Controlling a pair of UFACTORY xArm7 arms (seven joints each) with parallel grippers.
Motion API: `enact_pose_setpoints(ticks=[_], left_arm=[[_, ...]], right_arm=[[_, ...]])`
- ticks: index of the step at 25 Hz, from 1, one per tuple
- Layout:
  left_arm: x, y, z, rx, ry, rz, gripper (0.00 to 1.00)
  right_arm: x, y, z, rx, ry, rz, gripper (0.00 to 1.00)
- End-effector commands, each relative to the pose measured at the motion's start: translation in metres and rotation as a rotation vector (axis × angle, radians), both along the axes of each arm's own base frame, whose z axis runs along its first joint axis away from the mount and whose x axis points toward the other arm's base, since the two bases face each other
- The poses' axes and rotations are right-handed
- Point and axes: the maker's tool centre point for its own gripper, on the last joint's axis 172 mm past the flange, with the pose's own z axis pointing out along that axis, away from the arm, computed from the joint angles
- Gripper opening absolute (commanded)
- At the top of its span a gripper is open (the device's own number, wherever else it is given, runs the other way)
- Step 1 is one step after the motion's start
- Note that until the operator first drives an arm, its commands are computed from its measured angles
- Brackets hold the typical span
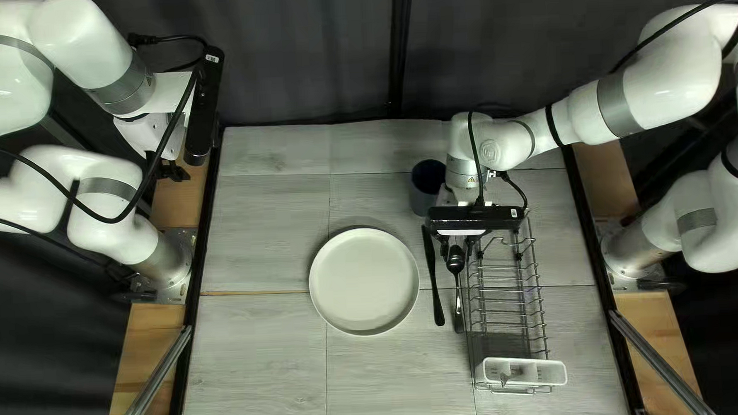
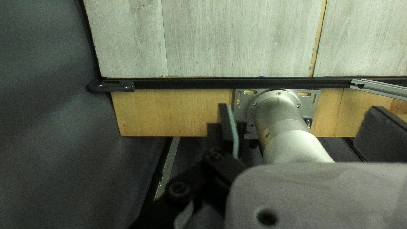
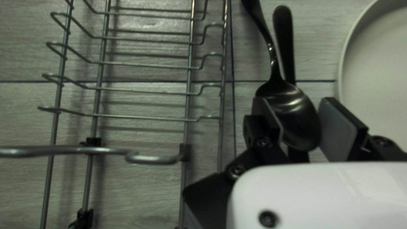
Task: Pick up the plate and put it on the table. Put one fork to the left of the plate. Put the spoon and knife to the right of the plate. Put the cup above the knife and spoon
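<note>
My left gripper (image 1: 172,170) hangs high at the table's left edge; in its wrist view the left gripper (image 2: 303,129) stands open with nothing between its fingers. My right gripper (image 1: 463,243) is above the table beside the rack; in its wrist view the right gripper (image 3: 300,123) is shut on the bowl of the spoon (image 3: 292,114), its handle pointing away. Just left of the spoon lies the knife (image 3: 283,34). The white plate (image 1: 364,281) lies left of the knife (image 1: 433,279). The dark cup (image 1: 426,187) stands behind the knife. I cannot make out a fork.
A wire dish rack (image 1: 505,293) stands right of the spoon, with a white cutlery holder (image 1: 550,374) at its near end holding something metallic. The bare tabletop (image 1: 254,237) extends left of the plate. My left arm's base (image 2: 277,110) shows ahead of its open gripper.
</note>
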Motion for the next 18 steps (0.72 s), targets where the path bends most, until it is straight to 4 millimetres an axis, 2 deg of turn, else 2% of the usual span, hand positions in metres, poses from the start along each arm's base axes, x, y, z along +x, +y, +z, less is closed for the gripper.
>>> enact_pose_setpoints(ticks=[1,3,4,8,11,18], left_arm=[[0.000,0.000,0.000,0.000,0.000,0.000,1.00],[0.000,0.000,0.000,0.000,0.000,0.000,1.00],[0.000,0.000,0.000,0.000,0.000,0.000,1.00],[0.000,0.000,0.000,0.000,0.000,0.000,1.00],[0.000,0.000,0.000,0.000,0.000,0.000,1.00],[0.000,0.000,0.000,0.000,0.000,0.000,1.00]], right_arm=[[0.001,-0.006,-0.005,-0.004,0.003,-0.005,0.01],[0.004,-0.007,-0.004,-0.009,0.001,-0.010,0.79],[0.004,-0.008,-0.002,-0.013,-0.001,-0.012,1.00],[0.004,-0.011,0.008,-0.022,-0.017,-0.021,1.00],[0.006,-0.009,0.026,-0.042,-0.038,-0.021,1.00],[0.007,0.001,0.084,-0.135,-0.065,-0.037,1.00]])
